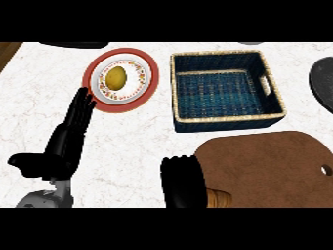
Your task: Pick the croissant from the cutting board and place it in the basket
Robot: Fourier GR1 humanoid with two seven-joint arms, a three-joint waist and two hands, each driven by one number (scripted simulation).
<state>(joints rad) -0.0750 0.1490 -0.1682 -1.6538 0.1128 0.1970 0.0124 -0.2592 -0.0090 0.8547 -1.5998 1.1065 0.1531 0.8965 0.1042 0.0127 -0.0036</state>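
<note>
Left robot hand [62, 141]: open, fingers straight and held together, pointing to the far side, thumb spread out to the left. Its grey wrist enters at the near left edge. The hand holds nothing.

Right robot hand [183, 180]: at the near edge, right of centre, seen from its back. Fingers curled down and inward around something tan that shows just at its right side. Its forearm is out of view.

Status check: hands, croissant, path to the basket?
Left robot hand open, held above counter. Right robot hand curled on croissant at cutting board edge. Basket just beyond, nothing between.
</note>
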